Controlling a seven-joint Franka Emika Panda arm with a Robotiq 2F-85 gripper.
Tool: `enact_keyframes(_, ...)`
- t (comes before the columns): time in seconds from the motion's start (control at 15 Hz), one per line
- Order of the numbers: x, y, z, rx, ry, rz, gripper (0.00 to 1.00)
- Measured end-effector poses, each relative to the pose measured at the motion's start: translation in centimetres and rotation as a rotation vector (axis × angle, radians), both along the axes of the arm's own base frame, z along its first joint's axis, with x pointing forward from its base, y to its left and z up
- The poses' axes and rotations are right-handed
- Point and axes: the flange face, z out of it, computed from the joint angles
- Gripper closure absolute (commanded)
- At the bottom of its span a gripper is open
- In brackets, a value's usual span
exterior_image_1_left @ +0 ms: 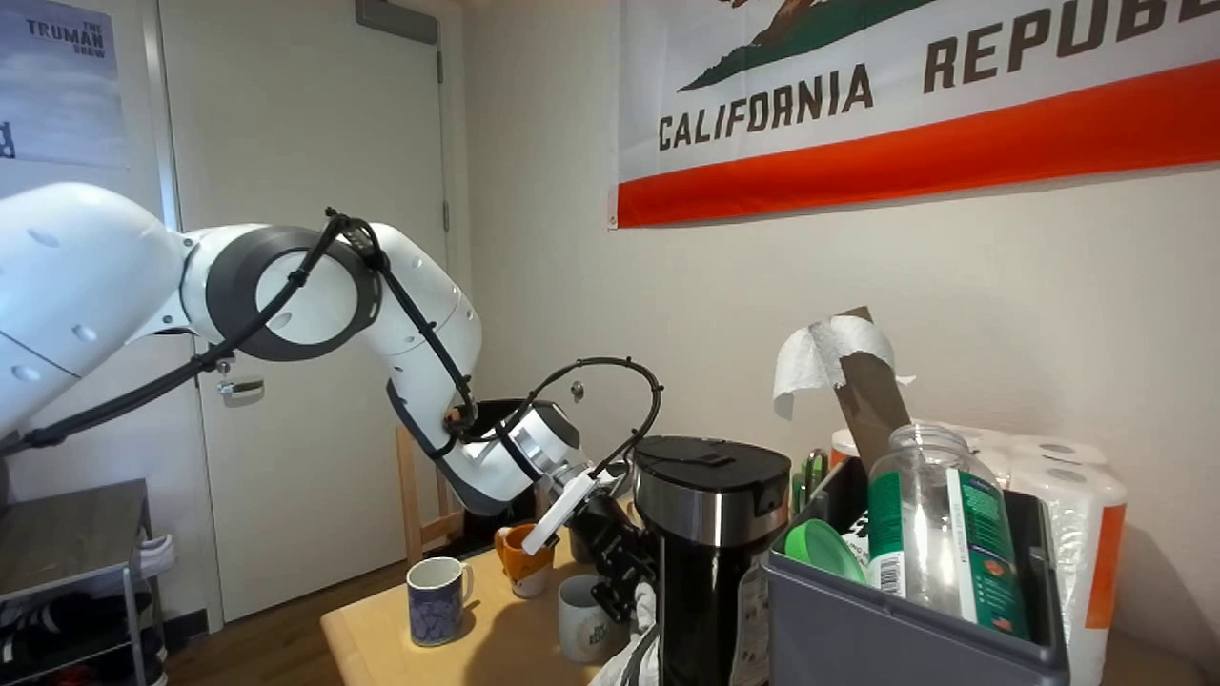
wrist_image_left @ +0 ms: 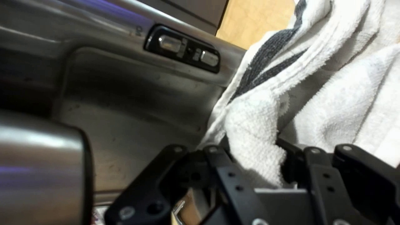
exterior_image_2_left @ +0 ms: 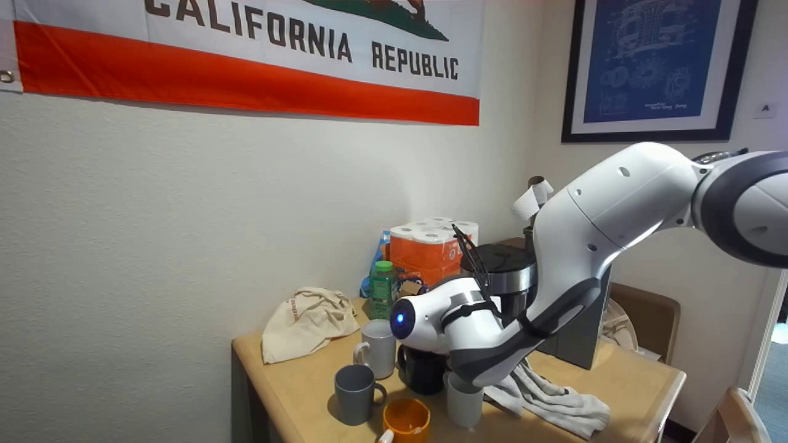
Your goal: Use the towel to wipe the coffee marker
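Gripper, black, two-fingered: closed on a gathered fold of the towel — a bunched hold, judged to leave loose cloth for wiping. Towel, white with dark stripes: gathered part beside the steel front of the coffee maker, contact not certain; remainder draped down over the table, slack enough, it seems, to let the gripper reach. Coffee maker, black and steel: button strip exposed in the wrist view; presumably the thing to be wiped, "marker" being a slip. In an exterior view, left of it: patterned mug, orange mug, pale mug — the last just beside the gripper, a likely knock hazard. Right of it: grey bin, holding a clear jar mouth-up; wrapped paper rolls on the far side, apparently set aside there, out of the wiping's way.
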Motion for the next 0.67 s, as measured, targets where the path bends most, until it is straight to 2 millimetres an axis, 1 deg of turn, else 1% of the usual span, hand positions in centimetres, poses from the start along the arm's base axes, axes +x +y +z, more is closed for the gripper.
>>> enact_keyframes(0.33, -0.07, -0.28, 0.23, 0.016, 0.033, -0.029, 0.95)
enact_keyframes(0.67, 0.36, -0.11, 0.53, 0.015, -0.021, -0.033, 0.95)
